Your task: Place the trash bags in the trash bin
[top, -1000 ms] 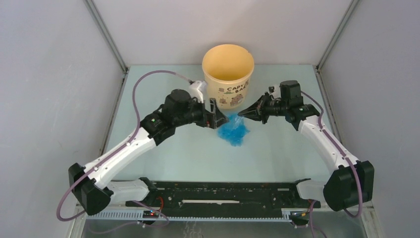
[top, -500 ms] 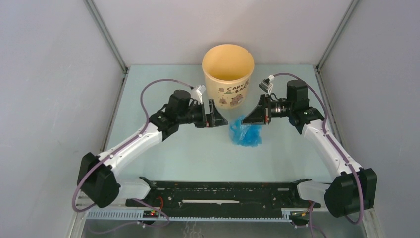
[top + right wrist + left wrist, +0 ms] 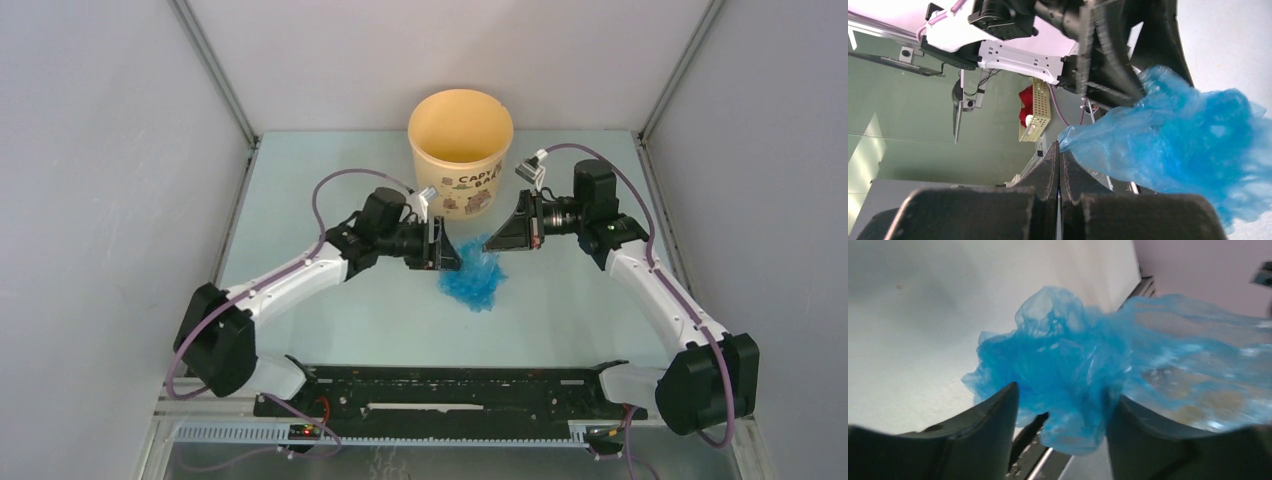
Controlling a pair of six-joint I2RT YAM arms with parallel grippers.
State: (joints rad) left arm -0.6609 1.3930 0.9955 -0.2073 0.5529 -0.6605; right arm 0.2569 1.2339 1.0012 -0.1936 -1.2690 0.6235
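Trash bag (image 3: 1188,135) in right end effector (image 3: 1059,154)

Dark "CAPY" over "BAR" on the pale yellow trash bin's (image 3: 452,190) side.

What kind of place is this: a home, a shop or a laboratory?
Most likely a robotics laboratory test cell: two robot arms fixed at a pale table enclosed by plain grey panels, with a trash bin and a blue bag.
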